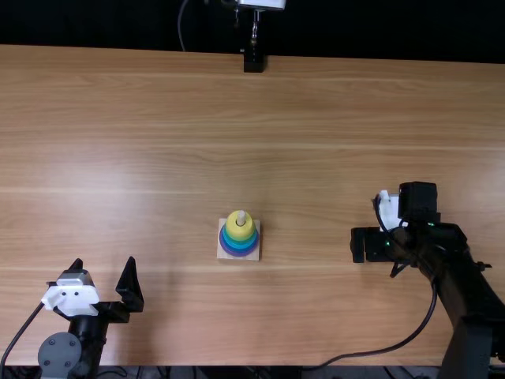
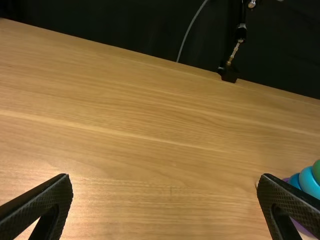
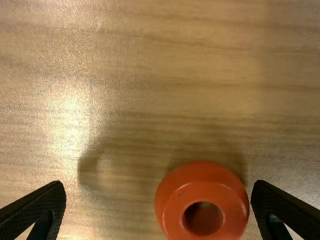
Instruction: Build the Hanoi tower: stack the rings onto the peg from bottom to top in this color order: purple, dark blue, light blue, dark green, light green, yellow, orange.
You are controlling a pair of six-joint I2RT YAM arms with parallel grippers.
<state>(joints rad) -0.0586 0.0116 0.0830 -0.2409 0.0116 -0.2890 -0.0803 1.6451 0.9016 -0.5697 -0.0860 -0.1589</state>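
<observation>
I have the orange ring (image 3: 202, 195) lying flat on the table (image 1: 158, 158), its hole facing up at me in the right wrist view. It sits under my right gripper (image 1: 368, 245), between the two fingers but well off centre: one finger is just beside its rim, though I can't tell whether they touch, while the other stands well apart with bare wood between. That right gripper (image 3: 158, 184) is spread wide and pinches nothing. Over near the middle of the table, well apart from the ring, I see the square wooden base (image 1: 222, 253) with the stack on its peg (image 1: 241, 215): the purple ring (image 1: 239, 253) lowest, blue and green above it, and the yellow ring (image 1: 233, 229) on top, the peg's tip poking through. Farther out, near the table's near edge, my left gripper (image 1: 103, 264) has its fingers spread too, with nothing between them but a view of the wood. At the table's far edge I can make out a black clamp (image 1: 253, 61) with a metal rod (image 1: 255, 31) rising from it.
</observation>
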